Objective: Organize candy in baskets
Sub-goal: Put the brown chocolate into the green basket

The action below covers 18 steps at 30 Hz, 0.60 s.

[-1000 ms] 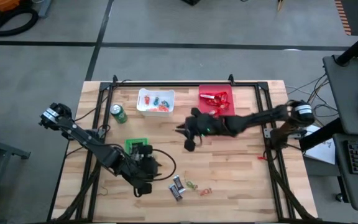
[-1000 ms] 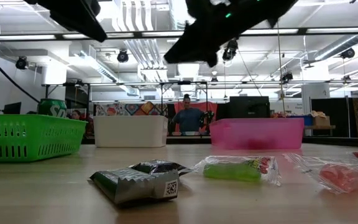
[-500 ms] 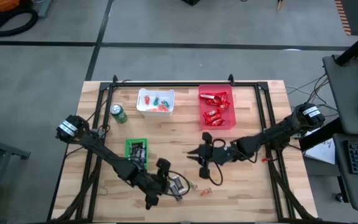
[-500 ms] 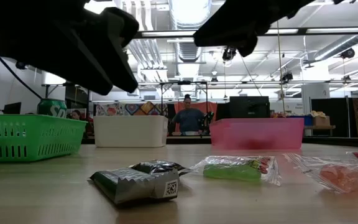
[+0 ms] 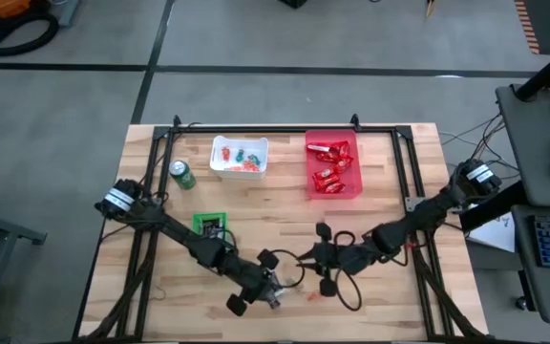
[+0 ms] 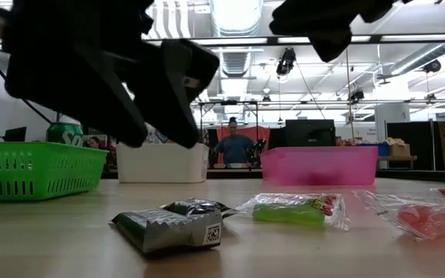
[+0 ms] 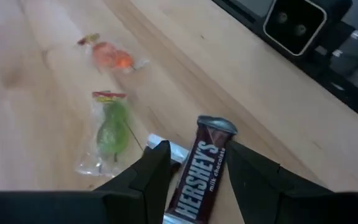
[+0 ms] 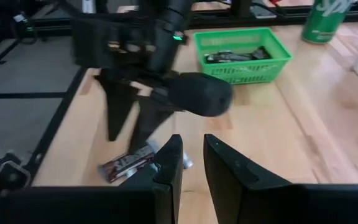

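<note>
The left gripper [image 5: 264,292] is positioned low over the near edge of the table [image 5: 380,201], directly above the remaining loose candy. In the left wrist view its two fingers [image 7: 151,174] are spread apart and straddle a dark Hershey's bar [image 7: 199,168] lying flat on the wood; the bar sits between the fingers, and contact cannot be confirmed. Nothing is grasped.

Just beyond that bar lie a green sweet [image 7: 112,132] in a clear wrapper and, farther on, an orange sweet [image 7: 109,58]. In the low view a silver-wrapped bar [image 6: 178,226] lies nearest the camera, with the green sweet and orange sweet beside it.

The right gripper [image 5: 319,270] hangs just beside the left gripper, over the same group of candy. In the right wrist view its fingers [image 8: 169,163] stand narrowly apart with nothing between them; a dark bar lies on the table beyond them.

The green basket [image 5: 209,225] holds dark bars. The white basket [image 5: 239,156] holds small green and orange pieces. The red basket [image 5: 332,164] holds red-wrapped bars. A green can [image 5: 181,175] stands beside the white basket.
</note>
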Each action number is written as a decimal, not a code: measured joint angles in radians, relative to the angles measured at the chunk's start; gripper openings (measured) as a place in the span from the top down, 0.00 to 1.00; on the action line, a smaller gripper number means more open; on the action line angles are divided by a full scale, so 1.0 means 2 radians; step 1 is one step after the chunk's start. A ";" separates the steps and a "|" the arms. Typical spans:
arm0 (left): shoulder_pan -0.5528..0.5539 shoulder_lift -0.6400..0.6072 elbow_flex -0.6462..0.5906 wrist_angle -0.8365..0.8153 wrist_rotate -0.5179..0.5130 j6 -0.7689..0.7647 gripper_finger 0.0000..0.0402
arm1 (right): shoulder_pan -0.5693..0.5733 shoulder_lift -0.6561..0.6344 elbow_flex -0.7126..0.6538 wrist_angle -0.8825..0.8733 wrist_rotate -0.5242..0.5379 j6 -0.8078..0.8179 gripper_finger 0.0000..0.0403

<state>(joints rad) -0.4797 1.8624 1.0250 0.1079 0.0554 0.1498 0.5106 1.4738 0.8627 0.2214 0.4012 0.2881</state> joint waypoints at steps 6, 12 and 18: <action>0.018 0.002 -0.018 0.012 0.021 0.003 0.65 | 0.006 0.000 -0.001 0.004 0.000 0.000 0.85; 0.025 0.002 -0.020 0.016 0.021 0.024 0.65 | 0.006 0.000 -0.001 0.013 0.001 -0.004 0.85; 0.029 0.002 -0.045 0.052 0.022 0.048 0.65 | 0.006 0.000 -0.001 0.015 0.002 -0.004 0.85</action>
<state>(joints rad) -0.4212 1.8668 0.9359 0.2127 0.0990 0.2461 0.5236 1.4746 0.8612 0.2510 0.4059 0.2794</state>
